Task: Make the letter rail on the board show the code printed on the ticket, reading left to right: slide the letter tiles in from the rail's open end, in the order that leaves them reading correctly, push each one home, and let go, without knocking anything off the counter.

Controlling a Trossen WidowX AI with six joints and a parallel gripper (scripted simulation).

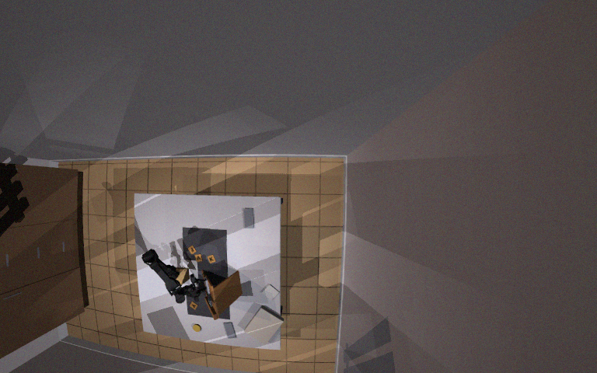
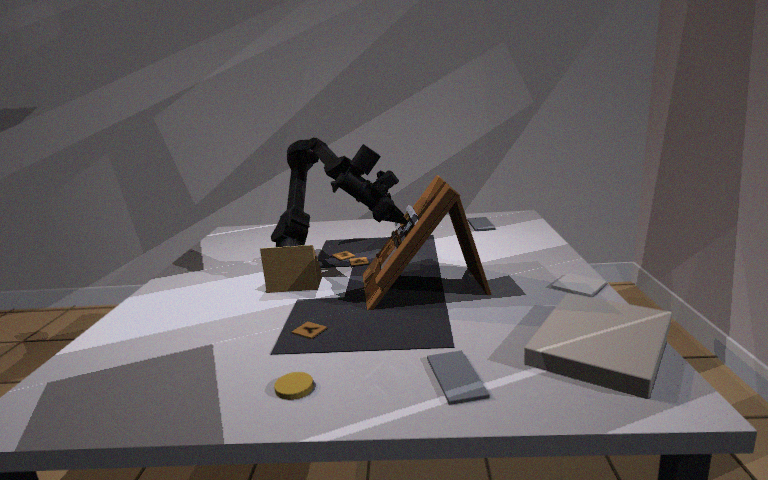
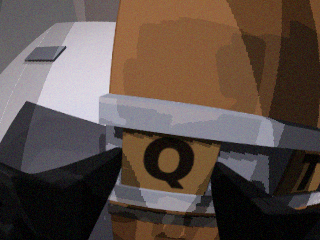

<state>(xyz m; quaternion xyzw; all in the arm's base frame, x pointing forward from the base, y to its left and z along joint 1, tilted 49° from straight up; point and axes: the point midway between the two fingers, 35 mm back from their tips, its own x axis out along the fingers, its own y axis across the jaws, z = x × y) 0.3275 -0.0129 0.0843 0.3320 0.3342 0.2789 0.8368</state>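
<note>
My gripper (image 1: 206, 287) (image 2: 405, 222) (image 3: 168, 162) is shut on the Q tile (image 3: 201, 172), which sits upright between the lips of the pale rail (image 3: 185, 114) at its left end. A T tile (image 3: 307, 172) is in the rail further right, with a gap between them. The rail is on the leaning wooden board (image 2: 396, 263) (image 3: 190, 60). Loose tiles lie on the dark mat (image 1: 207, 239) (image 2: 396, 333): K (image 1: 211, 259), A (image 1: 198, 257), one unclear tile (image 1: 191, 249) and Y (image 1: 193, 305) (image 2: 309, 330). No ticket code is readable.
A tan block (image 1: 182, 276) (image 2: 288, 269) stands beside the arm's base. A yellow disc (image 1: 197, 327) (image 2: 293, 384), a grey slab (image 1: 229, 329) (image 2: 457, 376) and a large beige box (image 2: 600, 339) are on the counter (image 2: 362, 418). Another grey slab (image 1: 249, 217) (image 2: 481, 223) (image 3: 45, 53) lies beyond the board.
</note>
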